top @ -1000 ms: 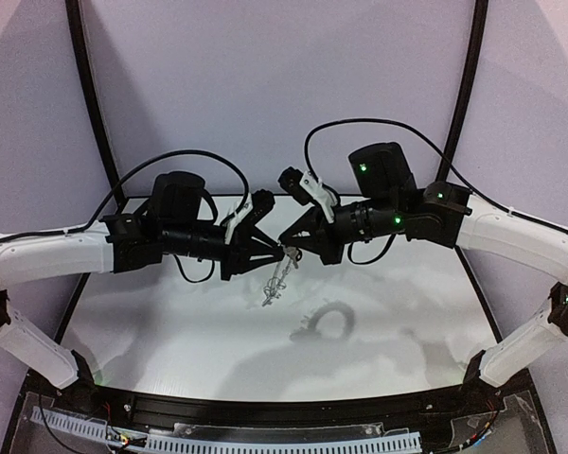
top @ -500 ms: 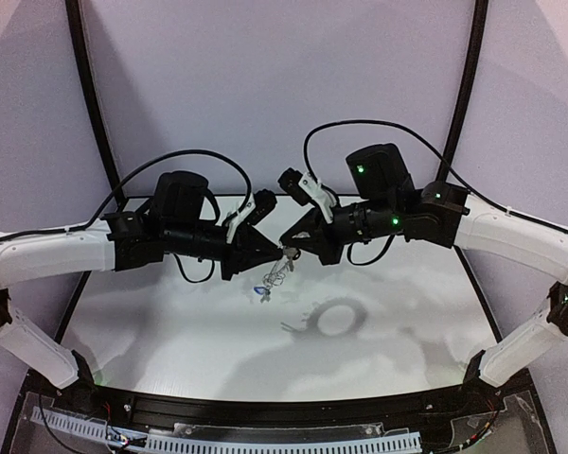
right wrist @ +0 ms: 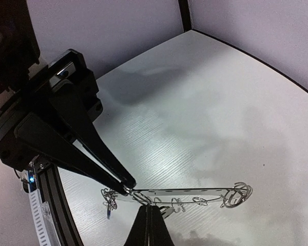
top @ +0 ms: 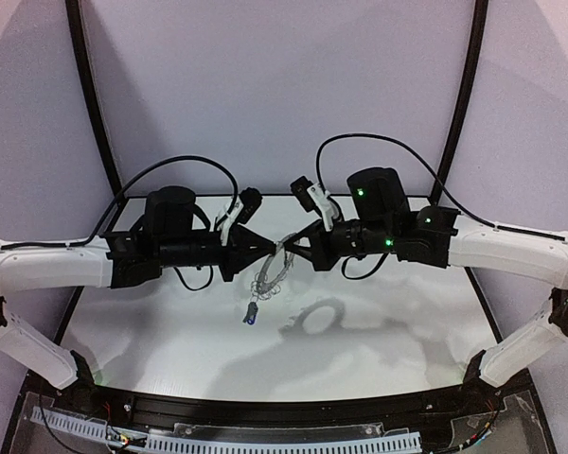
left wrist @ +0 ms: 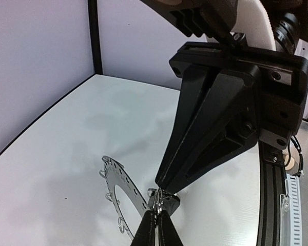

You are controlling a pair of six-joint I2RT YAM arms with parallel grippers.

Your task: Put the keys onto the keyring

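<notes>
Mid-air over table [top: 170, 331], left gripper [top: 267, 248] fingers pressed together, pinching keyring [top: 273, 271] rim. Ring hangs tilted between both tips; blue-headed key [top: 252, 315] dangles below it. Right gripper [top: 293, 248] also clamped on ring, by rim or wire loop, can't tell.

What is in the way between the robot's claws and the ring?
Nothing visible. The left gripper and the right gripper both pinch the keyring in mid-air, tips nearly meeting at its rim. A blue key dangles below it.
</notes>
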